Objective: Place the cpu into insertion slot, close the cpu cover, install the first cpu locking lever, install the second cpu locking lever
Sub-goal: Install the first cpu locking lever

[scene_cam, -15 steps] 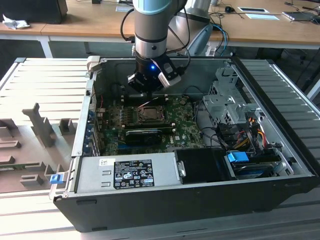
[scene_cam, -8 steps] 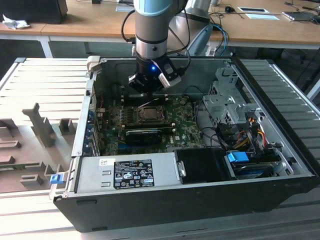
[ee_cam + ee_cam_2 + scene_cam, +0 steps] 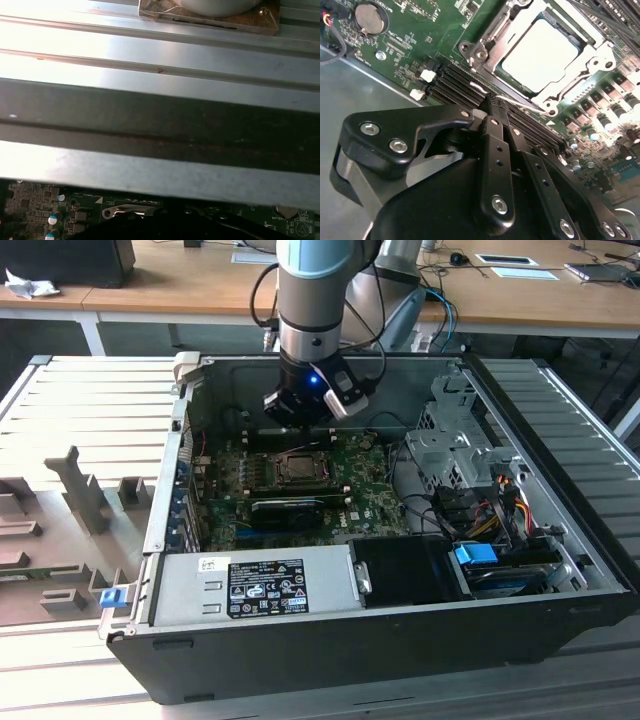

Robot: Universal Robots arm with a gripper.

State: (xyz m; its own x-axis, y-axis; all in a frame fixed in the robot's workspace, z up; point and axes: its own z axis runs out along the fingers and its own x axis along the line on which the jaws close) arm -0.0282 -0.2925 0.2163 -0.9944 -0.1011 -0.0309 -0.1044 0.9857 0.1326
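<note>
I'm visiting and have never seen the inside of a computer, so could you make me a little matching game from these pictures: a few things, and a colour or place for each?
Things:
1. cpu
2. tool
3. round battery
4. blue plastic part

Descriptions:
A. black, poised above the dark slots beside the socket
B. pale silvery square sitting in the socket, framed by the cpu cover
C. near the drive cables at the exterior view's right
D. silver disc on the green board

Pairs: 1-B, 2-A, 3-D, 4-C
</note>
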